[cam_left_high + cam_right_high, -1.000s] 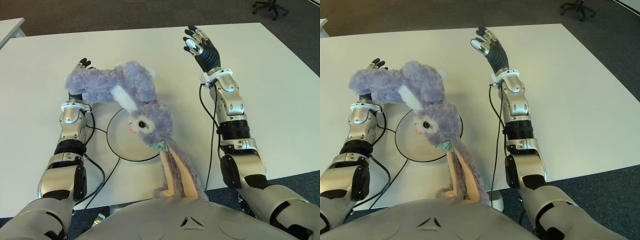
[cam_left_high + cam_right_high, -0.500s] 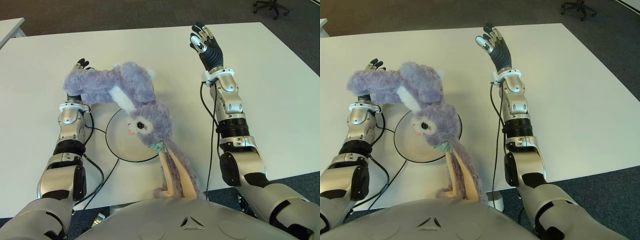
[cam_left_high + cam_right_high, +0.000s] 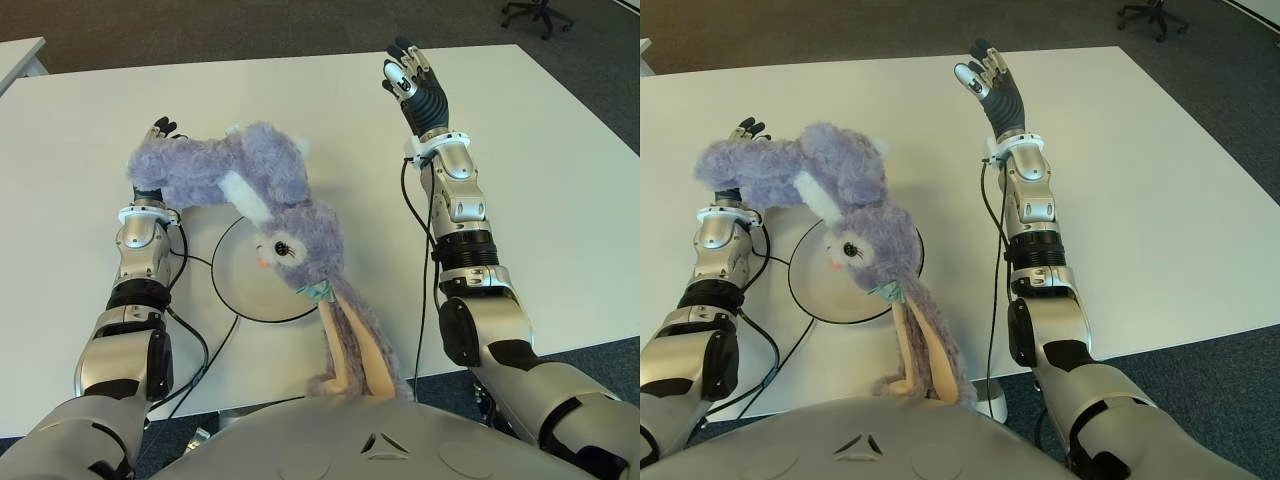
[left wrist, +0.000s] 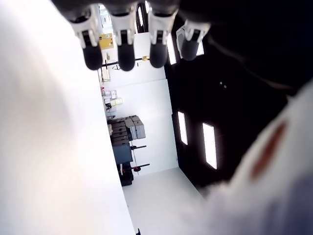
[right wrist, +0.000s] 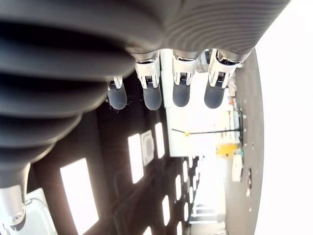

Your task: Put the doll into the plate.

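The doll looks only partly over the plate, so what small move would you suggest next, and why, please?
Probably lower the left hand toward the plate. The doll is draped over that hand, its head already above the plate while its long ears trail off the table's near edge. The right hand is raised, open and empty, farther back over the table.

No legible text — none anywhere.

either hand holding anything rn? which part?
Nothing gripped. The doll lies draped over the left hand, whose fingers are straight; its head hangs over the plate. Right hand open, empty.
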{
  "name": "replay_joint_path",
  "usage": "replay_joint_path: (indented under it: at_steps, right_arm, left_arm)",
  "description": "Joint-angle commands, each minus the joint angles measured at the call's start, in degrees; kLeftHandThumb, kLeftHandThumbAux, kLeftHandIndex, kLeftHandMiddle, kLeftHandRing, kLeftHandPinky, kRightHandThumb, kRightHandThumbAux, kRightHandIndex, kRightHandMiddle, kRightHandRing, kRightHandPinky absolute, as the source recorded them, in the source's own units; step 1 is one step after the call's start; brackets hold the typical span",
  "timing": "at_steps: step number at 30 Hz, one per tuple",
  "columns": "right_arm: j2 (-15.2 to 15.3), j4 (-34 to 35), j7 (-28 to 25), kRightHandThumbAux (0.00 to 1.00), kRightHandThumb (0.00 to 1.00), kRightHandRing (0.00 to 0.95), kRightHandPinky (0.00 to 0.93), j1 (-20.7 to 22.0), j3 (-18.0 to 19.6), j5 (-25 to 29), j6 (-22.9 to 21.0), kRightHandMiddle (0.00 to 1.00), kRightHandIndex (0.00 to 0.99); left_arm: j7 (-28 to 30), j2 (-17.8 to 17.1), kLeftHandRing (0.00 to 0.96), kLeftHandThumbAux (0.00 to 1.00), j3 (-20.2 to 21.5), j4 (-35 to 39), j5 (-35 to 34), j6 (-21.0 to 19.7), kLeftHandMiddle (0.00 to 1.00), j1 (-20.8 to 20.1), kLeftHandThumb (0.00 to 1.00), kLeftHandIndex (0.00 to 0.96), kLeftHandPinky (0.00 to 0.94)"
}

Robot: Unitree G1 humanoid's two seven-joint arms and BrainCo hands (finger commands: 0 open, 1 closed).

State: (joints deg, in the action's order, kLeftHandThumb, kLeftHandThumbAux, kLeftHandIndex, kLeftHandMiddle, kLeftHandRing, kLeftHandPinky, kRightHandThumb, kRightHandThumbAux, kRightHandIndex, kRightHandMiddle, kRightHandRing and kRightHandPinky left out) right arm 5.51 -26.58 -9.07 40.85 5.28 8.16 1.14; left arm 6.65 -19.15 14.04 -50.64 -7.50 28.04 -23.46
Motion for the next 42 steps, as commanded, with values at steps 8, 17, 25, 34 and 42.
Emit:
replay_joint_path:
  at_steps: [8, 17, 25, 34, 42]
  right_arm:
    - [0.2, -0.7, -0.2, 0.545, 0.040, 0.031, 0.062, -0.2, -0.1, -0.5, 0.4, 0.032, 0.031]
    - [0.3, -2.9, -0.1, 0.550, 0.049, 0.041, 0.085, -0.8, 0.2, -0.6, 1.5, 0.040, 0.043]
    - [-0.1, -5.3, -0.2, 0.568, 0.040, 0.069, 0.118, -1.6, 0.2, -0.5, 3.1, 0.063, 0.056]
    - [-0.5, -9.4, -0.9, 0.557, 0.054, 0.092, 0.130, -1.9, 0.2, -0.4, 5.2, 0.082, 0.064]
    - [-0.7, -12.0, -1.6, 0.543, 0.057, 0.078, 0.109, -2.4, 0.2, -0.4, 6.7, 0.073, 0.060]
  left_arm:
    - [0.1, 2.3, 0.110, 0.438, -0.3, -2.9, 0.7, -0.8, 0.107, 5.0, 0.000, 0.039, 0.128]
    - [0.2, 2.4, 0.103, 0.441, -0.3, -2.7, 0.7, -0.8, 0.099, 5.2, 0.000, 0.041, 0.120]
    - [0.6, 2.6, 0.107, 0.434, -0.2, -2.3, 0.5, -0.3, 0.097, 5.5, 0.000, 0.036, 0.152]
    - [1.1, 2.6, 0.112, 0.425, -0.3, -1.9, 0.5, 0.6, 0.097, 6.1, 0.000, 0.034, 0.157]
    - [1.4, 2.7, 0.104, 0.429, -0.2, -1.8, 0.3, 1.1, 0.092, 6.4, 0.000, 0.041, 0.140]
